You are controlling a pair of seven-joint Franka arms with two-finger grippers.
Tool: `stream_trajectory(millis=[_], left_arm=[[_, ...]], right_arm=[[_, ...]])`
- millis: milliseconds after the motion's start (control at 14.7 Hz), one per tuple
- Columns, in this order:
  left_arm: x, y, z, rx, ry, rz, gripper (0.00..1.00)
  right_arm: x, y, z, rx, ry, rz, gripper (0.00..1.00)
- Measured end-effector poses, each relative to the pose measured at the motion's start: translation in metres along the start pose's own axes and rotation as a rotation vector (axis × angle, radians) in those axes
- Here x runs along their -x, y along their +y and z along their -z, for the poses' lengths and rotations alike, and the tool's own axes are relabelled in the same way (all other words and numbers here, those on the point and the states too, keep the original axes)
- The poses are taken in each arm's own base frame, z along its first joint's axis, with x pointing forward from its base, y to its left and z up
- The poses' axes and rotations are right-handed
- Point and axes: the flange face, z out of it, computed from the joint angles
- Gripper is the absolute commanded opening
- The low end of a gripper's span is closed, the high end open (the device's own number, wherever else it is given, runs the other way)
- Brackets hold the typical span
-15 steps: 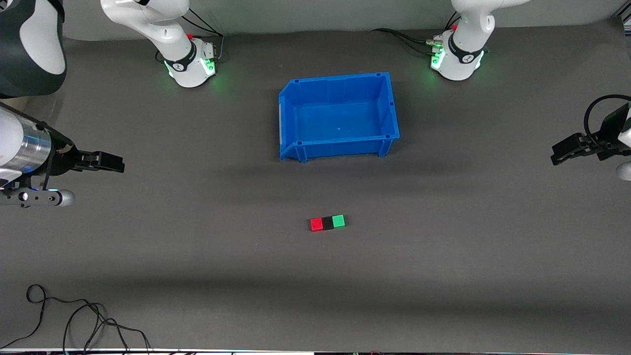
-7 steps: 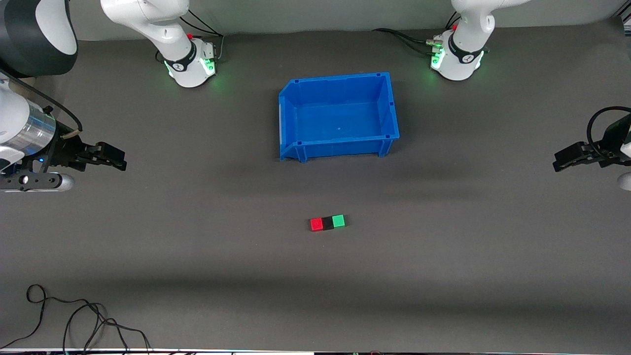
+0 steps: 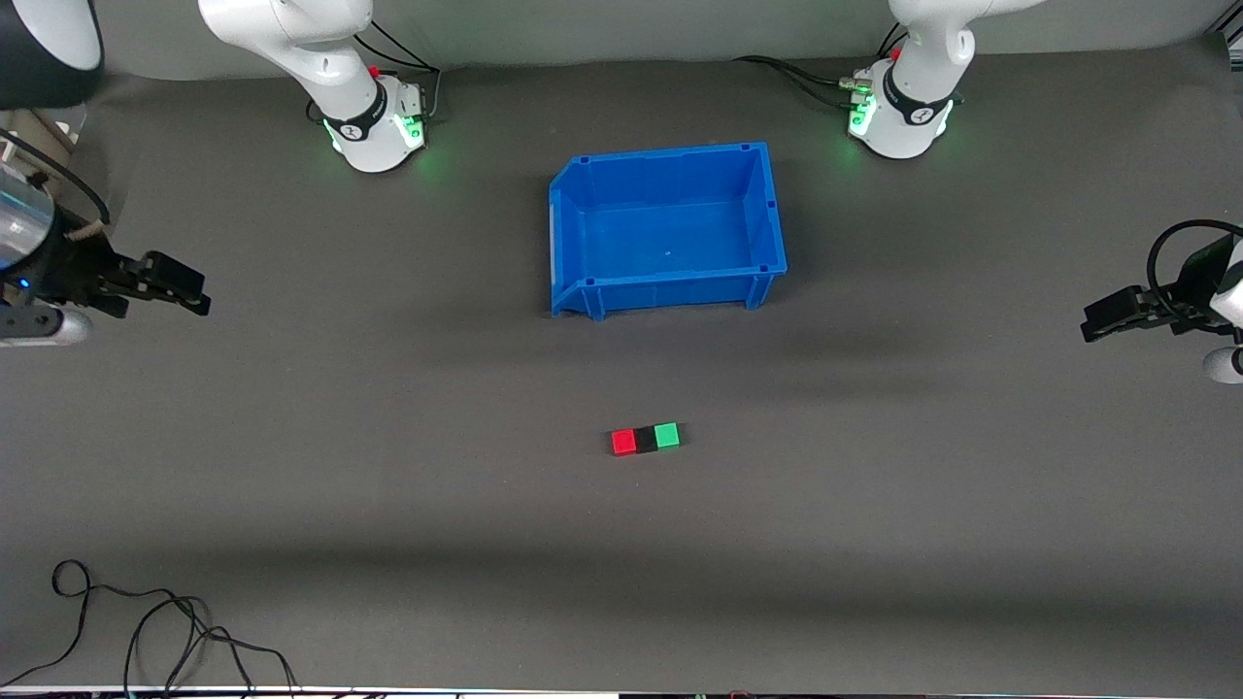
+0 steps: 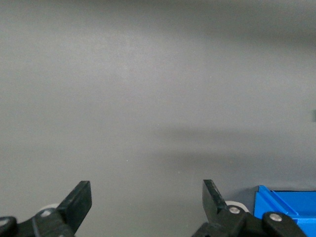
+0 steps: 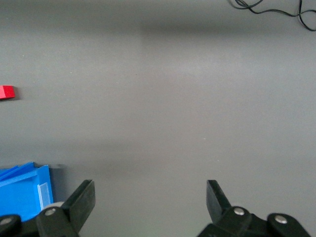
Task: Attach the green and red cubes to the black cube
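Nearest the front camera's edge of the desk you had a loose black cable (image 3: 146,631) lying at the corner toward the right arm's end. Farther in, around the middle of the desk, the three cubes sat in one touching row on the grey mat (image 3: 388,505): the red cube (image 3: 623,442) toward the right arm's end, the black cube (image 3: 646,440) between, and the green cube (image 3: 666,435) toward the left arm's end. Each coloured cube was pressed against a side of the black one.

Farther still, you had the blue bin (image 3: 573,233), upright, well apart from the row, with only its bare floor showing.

Your right gripper (image 3: 180,284) hung over the mat at the desk edge by the right arm's end, fingers spread wide with nothing between them. Your left gripper (image 3: 1107,318) hung over the mat at the edge by the left arm's end, likewise spread wide and holding nothing. Both were well apart from the cubes.
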Motion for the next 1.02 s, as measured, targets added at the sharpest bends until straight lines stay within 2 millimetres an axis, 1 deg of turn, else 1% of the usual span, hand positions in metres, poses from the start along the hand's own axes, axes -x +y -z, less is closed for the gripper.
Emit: stream_trajectory(millis=[68, 204, 407, 543, 679, 814, 1018], left_arm=[[-0.001, 0.000, 0.001, 0.001, 0.008, -0.006, 1.00], [-0.003, 0.001, 0.005, 0.003, 0.031, -0.009, 1.00], [-0.003, 0.003, 0.005, 0.004, 0.033, -0.011, 1.00], [-0.004, 0.006, 0.006, 0.015, 0.045, -0.015, 1.00], [-0.006, 0.008, 0.007, 0.041, 0.055, -0.013, 1.00], [-0.008, 0.008, 0.002, 0.052, 0.049, -0.011, 1.00], [-0.012, 0.003, 0.002, 0.079, 0.060, 0.005, 1.00]], right_arm=[[0.003, 0.000, 0.002, 0.000, 0.003, 0.001, 1.00], [0.004, -0.001, 0.000, 0.000, -0.002, 0.002, 1.00], [-0.002, -0.002, -0.009, 0.002, -0.023, 0.004, 1.00], [-0.007, -0.006, -0.012, 0.002, -0.030, 0.009, 1.00], [-0.009, -0.007, -0.013, 0.003, -0.039, 0.012, 1.00], [-0.009, -0.007, -0.013, 0.003, -0.040, 0.010, 1.00], [-0.010, -0.005, -0.012, 0.003, -0.039, 0.007, 1.00]])
